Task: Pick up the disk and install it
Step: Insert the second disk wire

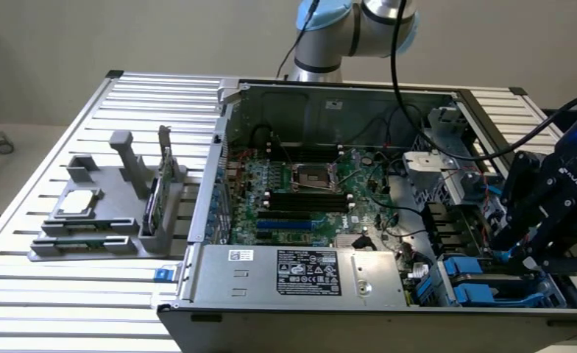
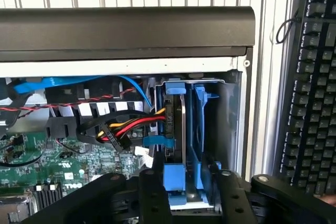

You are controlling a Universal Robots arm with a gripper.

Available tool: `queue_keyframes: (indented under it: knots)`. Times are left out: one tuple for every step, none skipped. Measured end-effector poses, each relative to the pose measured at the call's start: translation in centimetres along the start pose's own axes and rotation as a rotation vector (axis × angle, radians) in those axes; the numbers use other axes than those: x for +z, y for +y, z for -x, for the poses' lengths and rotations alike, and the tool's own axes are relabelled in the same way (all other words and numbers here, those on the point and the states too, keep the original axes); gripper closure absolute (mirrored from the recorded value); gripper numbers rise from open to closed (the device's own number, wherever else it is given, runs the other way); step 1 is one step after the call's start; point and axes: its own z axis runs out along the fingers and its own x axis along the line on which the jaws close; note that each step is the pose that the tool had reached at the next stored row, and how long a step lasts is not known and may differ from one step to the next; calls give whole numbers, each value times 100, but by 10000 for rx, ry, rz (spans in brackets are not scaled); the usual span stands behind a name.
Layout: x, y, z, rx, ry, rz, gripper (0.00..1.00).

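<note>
My gripper (image 2: 191, 190) straddles the disk (image 2: 176, 129), upright in the drive bay at the computer case (image 1: 268, 272) corner; fingers (image 2: 153, 192) flank its blue carrier, still closing. Rigid, weighty, shock-sensitive; I judge the carrier edges the safest hold.

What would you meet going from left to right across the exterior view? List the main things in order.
Grey parts holder → open computer case → motherboard → blue drive carriers → claw.

black two-fingered gripper (image 1: 542, 250): held low on the exterior view's right, fingers (image 2: 153, 192) spread either side of blue carrier.
</note>
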Motion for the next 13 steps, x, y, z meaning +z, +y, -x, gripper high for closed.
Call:
queue_keyframes:
  knots:
    - [-2, -18, 10, 0, 1, 0, 67]
    - [-1, -40, 21, 0, 4, 0, 73]
    - [2, -71, 35, -1, 13, -1, 73]
    - [5, -112, 49, -3, 30, -1, 78]
    - [10, -157, 63, -5, 45, -2, 84]
    - [15, -201, 75, -7, 61, -2, 89]
    - [21, -246, 86, -9, 82, -3, 89]
    - [27, -294, 95, -12, 109, -4, 89]
    - [30, -339, 101, -15, 133, -5, 89]
    - [35, -382, 104, -18, 159, -6, 89]
    - [38, -428, 106, -21, 188, -7, 89]
    - [41, -471, 108, -22, 219, -9, 89]
    - [45, -509, 109, -20, 241, -10, 89]
